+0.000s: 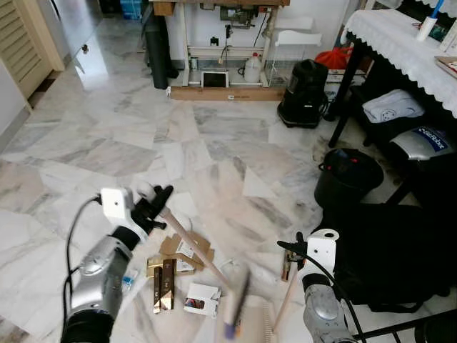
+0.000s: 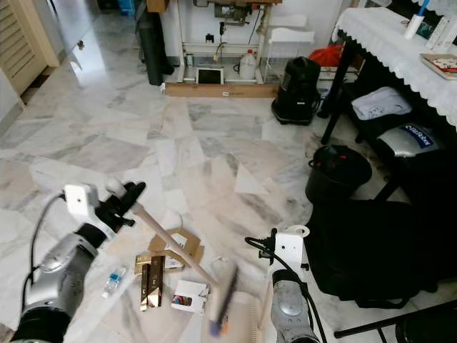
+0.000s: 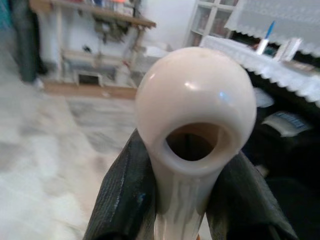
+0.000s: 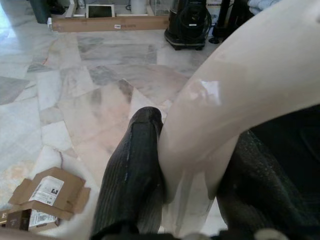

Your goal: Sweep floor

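My left gripper (image 1: 160, 198) is shut on the top of a broom handle (image 1: 191, 245) that slants down to the right. The brush head (image 1: 236, 300) is blurred, just right of the litter. The left wrist view has the handle's cream knob (image 3: 195, 107) clamped between black fingers (image 3: 122, 200). My right gripper (image 1: 292, 250) is shut on the cream handle of a dustpan (image 1: 258, 323) that rests on the floor at the bottom edge. The litter is flattened cardboard (image 1: 187, 248), gold boxes (image 1: 163, 283), a small white box (image 1: 203, 299) and a little bottle (image 1: 130, 280).
A black bin (image 1: 348, 176) and a big black bag (image 1: 389, 254) stand to the right. Behind them is a table with a white lace cloth (image 1: 396, 39). A black vacuum (image 1: 305, 93) and a long cardboard box (image 1: 225, 93) lie at the back. Marble floor stretches left and ahead.
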`<state>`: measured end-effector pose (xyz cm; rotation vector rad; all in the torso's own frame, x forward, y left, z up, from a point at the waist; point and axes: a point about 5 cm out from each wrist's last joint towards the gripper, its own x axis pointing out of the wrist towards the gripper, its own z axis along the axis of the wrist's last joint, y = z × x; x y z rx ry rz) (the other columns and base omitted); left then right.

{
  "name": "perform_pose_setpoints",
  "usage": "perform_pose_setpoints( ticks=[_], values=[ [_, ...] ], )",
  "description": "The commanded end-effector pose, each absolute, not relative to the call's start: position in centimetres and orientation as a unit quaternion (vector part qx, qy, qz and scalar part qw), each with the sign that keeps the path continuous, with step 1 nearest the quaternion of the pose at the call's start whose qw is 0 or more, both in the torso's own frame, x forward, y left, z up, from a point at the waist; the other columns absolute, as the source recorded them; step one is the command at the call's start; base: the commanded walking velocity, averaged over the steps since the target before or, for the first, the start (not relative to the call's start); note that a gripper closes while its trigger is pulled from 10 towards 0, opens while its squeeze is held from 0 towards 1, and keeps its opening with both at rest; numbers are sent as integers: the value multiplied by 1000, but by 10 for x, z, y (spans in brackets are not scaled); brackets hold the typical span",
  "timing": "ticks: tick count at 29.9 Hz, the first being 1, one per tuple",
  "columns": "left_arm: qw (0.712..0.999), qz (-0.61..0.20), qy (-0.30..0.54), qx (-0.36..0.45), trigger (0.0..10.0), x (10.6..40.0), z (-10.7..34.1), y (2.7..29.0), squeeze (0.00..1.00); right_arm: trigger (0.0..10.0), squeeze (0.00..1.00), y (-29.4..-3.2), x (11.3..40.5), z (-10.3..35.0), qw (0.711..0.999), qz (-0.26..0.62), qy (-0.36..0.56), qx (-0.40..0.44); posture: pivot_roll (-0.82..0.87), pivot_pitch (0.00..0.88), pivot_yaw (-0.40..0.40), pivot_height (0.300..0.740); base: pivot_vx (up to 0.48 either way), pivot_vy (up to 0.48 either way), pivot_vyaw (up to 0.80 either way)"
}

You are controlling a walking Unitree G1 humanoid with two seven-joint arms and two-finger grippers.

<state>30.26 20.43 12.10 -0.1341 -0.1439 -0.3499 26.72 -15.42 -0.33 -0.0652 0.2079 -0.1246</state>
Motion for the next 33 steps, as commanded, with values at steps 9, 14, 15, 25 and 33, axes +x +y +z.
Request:
perform_pose_setpoints(
  ticks=[9,14,15,25,33],
  values=[
    [981,-180,-67,38,10000,296,124,209,0,10000,0,-155,263,-11,989,-58,131,-45,34,36,-56,740,0,0,0],
    [975,-202,-35,82,10000,289,113,207,0,10000,0,-156,264,-9,989,-60,127,-45,34,35,-55,740,0,0,0],
    [974,-207,-29,89,10000,287,110,206,0,10000,0,-156,264,-9,989,-60,127,-46,35,35,-54,740,0,0,0],
    [971,-206,-31,120,10000,285,115,210,0,10000,0,-155,264,-9,989,-59,125,-44,41,36,-56,740,0,0,0],
    [965,-231,-7,122,10000,283,108,207,0,10000,0,-153,265,-8,989,-56,126,-43,42,37,-55,740,0,0,0]
  ],
)
